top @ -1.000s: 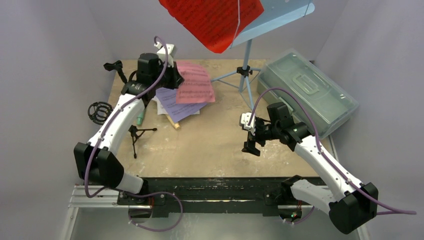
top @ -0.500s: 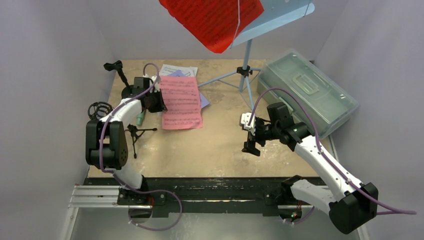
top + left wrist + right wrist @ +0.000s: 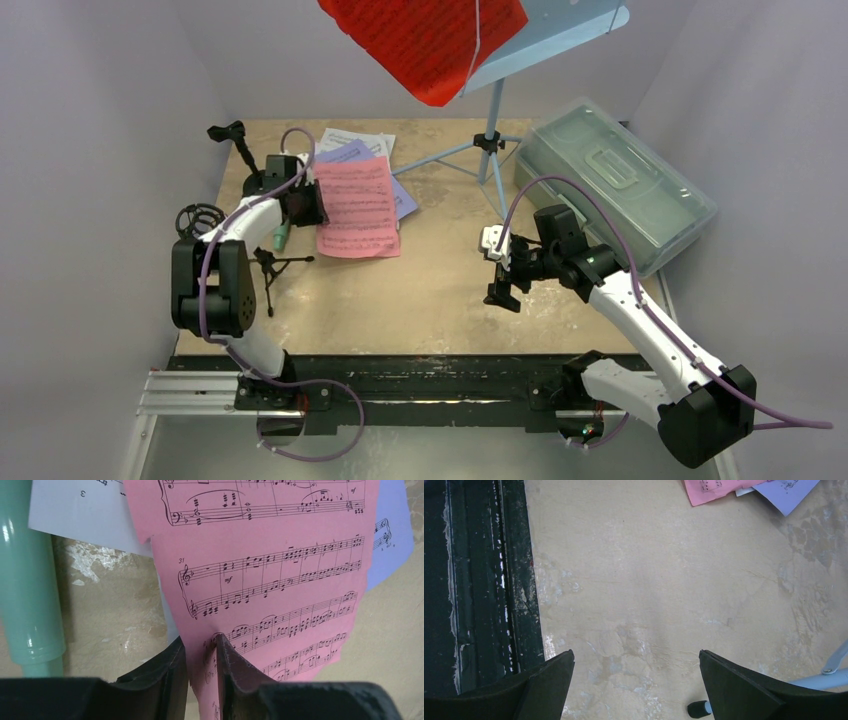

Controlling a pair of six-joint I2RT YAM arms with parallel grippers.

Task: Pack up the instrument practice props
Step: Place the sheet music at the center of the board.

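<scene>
Directions are read on the top view, with 12 o'clock at the far edge of the worktop (image 3: 440, 300).

1. The translucent plastic box (image 3: 620, 185) stands closed at 2 o'clock.
2. The light-blue music rack (image 3: 560, 30) stands on its tripod legs at 12 o'clock. The red sheet (image 3: 425, 40) rests on its desk.
3. The pink sheet (image 3: 358, 205) lies flat at 11 o'clock, on top of the lilac sheet (image 3: 403, 200) and the white sheet (image 3: 360, 140).
4. The right tool (image 3: 636, 656) hovers at 3 o'clock over bare worktop. Its fingers are spread wide and hold nothing.
5. The left tool (image 3: 201, 642) sits at the 9 o'clock edge of the pink sheet. Its fingers stand a narrow gap apart, and the sheet edge lies loose in that gap.
6. The round-base pole (image 3: 240, 150) stands at 10 o'clock.
7. The teal microphone (image 3: 281, 236) lies just beside the left tool, at its 7 o'clock.
8. The black tripod (image 3: 270, 270) stands at 9 o'clock, near the microphone.
</scene>
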